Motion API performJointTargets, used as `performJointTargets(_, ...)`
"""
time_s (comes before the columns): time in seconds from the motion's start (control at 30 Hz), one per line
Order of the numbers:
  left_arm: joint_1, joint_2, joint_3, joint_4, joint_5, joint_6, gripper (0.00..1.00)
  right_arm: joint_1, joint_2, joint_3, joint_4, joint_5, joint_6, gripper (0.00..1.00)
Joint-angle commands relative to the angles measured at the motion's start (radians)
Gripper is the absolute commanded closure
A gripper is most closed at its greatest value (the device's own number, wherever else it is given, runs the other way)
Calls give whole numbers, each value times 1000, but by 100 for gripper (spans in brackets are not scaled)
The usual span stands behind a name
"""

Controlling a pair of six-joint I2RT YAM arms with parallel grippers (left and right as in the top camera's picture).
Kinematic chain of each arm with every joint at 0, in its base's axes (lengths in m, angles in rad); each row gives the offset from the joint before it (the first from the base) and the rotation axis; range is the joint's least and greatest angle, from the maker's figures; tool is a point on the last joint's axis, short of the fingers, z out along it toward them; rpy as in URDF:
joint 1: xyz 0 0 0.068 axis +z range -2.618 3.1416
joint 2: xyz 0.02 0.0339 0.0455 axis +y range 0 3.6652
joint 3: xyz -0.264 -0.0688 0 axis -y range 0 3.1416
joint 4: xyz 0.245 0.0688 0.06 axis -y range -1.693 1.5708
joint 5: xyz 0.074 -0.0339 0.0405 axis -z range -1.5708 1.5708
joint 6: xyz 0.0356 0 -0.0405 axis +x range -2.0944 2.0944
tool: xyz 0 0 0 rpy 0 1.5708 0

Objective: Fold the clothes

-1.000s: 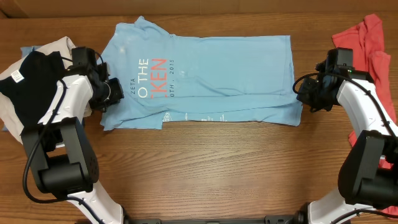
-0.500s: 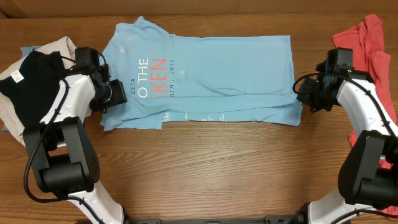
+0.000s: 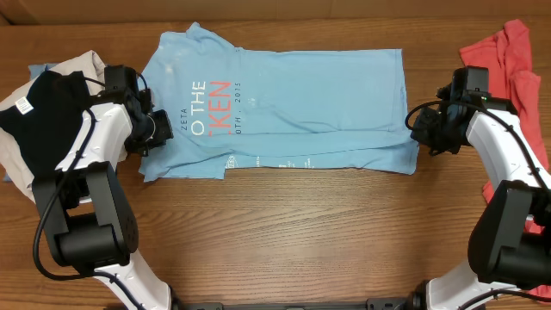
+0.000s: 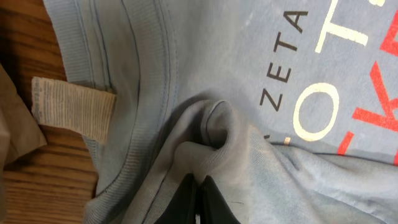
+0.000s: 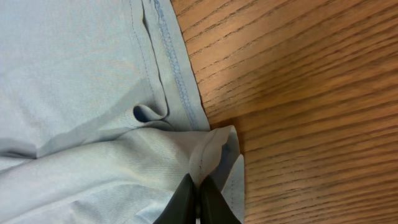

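Blue tee [image 3: 293, 95] unmoved; L claw [image 4: 198, 193], R claw [image 5: 198, 190] still pinching edges

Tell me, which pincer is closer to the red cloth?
Right. The right pincer grips the blue shirt at its hem end, a short way from the red cloth. The left pincer grips the collar end, on the shirt's far side.

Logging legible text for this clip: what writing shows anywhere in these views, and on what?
"ZETA", white, on the blue T-shirt.
"O THE", white, same shirt, cut off by a fold.
"KEN", red, likewise cut off.
"OTH, 2015", small, beside it.
Small white print at the folded edge: too small.
Neck label and white tag on the black garment: unreadable.
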Motion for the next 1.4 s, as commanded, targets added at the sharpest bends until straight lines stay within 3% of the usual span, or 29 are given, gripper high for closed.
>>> performJointTargets(0.0, 16, -13, 27, -25, 22, 4, 96, 6, -2, 3, 2, 33, -4, 96)
performJointTargets(0.3, 135, -76, 104, -49, 144, 1, 96, -2, -1, 41, 21, 49, -4, 96)
performJointTargets(0.63, 110, -67, 97, 10, 154, -8, 96, -2, -1, 41, 72, 49, -4, 96)
performJointTargets(1.1, 104, -61, 96, 41, 13, -102, 96, -1, -1, 40, 132, 37, -18, 96)
performJointTargets(1.37, 102, -46, 85, 53, -1, -132, 96, 21, -1, 40, 207, -45, -128, 96)
